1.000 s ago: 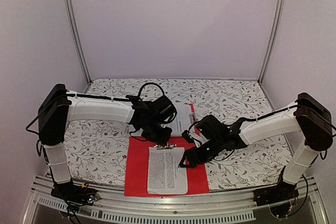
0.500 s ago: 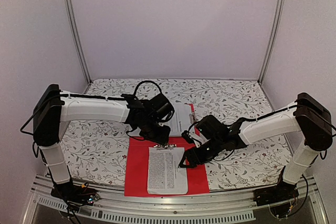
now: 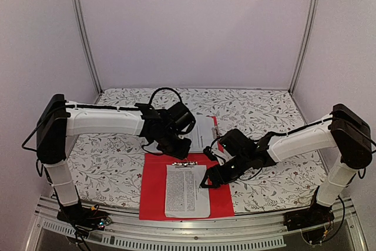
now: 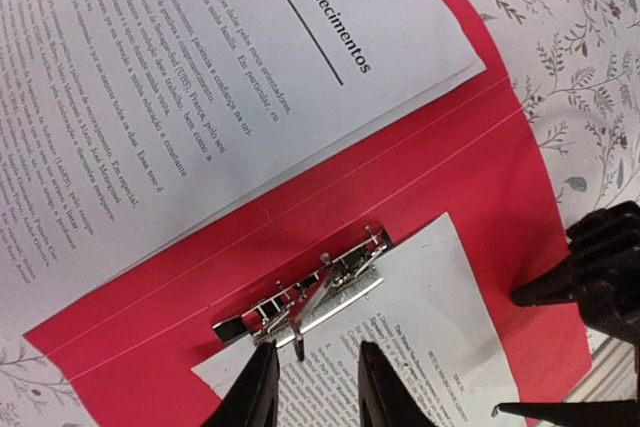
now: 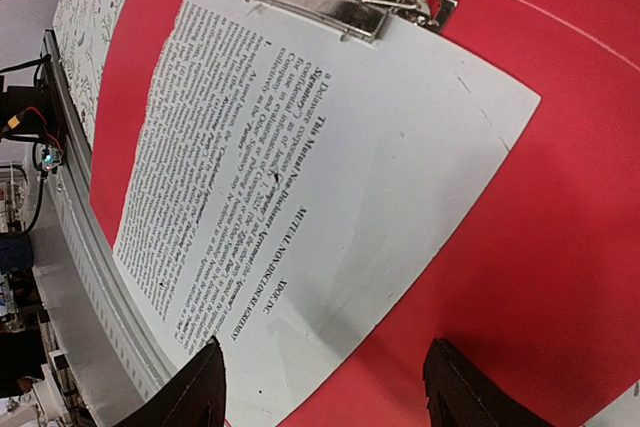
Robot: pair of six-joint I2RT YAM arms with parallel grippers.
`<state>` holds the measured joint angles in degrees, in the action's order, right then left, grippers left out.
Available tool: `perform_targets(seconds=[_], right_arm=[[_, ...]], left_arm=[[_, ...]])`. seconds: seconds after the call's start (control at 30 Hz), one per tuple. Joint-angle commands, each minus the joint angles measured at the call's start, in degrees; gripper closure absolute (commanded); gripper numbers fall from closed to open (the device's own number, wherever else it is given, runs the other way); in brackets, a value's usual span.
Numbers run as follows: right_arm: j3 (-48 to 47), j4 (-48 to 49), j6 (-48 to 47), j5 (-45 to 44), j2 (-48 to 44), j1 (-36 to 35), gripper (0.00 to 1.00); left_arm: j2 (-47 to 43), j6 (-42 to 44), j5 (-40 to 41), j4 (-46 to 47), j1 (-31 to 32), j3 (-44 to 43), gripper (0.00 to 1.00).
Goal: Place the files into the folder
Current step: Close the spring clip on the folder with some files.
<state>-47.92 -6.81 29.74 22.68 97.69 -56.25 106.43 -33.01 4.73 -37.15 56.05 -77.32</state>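
The red folder [image 3: 153, 198] lies open at the table's near edge. One of the files [image 3: 187, 192] rests on its near half with its top edge under the metal clip [image 3: 184, 163]. A second printed sheet [image 3: 204, 129] lies across the far half. My left gripper [image 3: 179, 152] hovers just over the clip [image 4: 310, 297]. Its fingers [image 4: 258, 392] stand narrowly apart, and only the clip's lever tip shows between them, ungripped. My right gripper [image 3: 207, 183] is wide open over the clipped sheet's right edge [image 5: 330, 177] and bare red folder [image 5: 560, 197].
A floral-patterned cloth [image 3: 106, 163] covers the table around the folder. A metal rail [image 3: 194, 236] runs along the near edge below the folder. Pale walls and two upright posts [image 3: 82, 33] close in the back and sides.
My left arm has drawn back slightly from the clip, and its jaws widened, then narrowed again. The right arm, the folder and both sheets have stayed put.
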Motion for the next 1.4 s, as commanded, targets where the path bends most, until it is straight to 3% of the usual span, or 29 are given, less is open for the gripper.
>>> perform_targets(seconds=[0.0, 1.0, 1.37], right_arm=[[0.5, -1.7, 0.4, 0.0, 1.4, -0.3, 0.32], [0.5, -1.6, 1.0, 0.5, 1.5, -0.2, 0.33], [0.5, -1.7, 0.0, -1.0, 0.6, -0.2, 0.33]], left_arm=[[1.7, 0.8, -0.3, 0.2, -0.7, -2.3, 0.74], [2.4, 1.1, 1.7, -0.7, -1.6, -1.4, 0.96], [0.9, -3.7, 0.8, 5.9, -1.6, 8.1, 1.0]])
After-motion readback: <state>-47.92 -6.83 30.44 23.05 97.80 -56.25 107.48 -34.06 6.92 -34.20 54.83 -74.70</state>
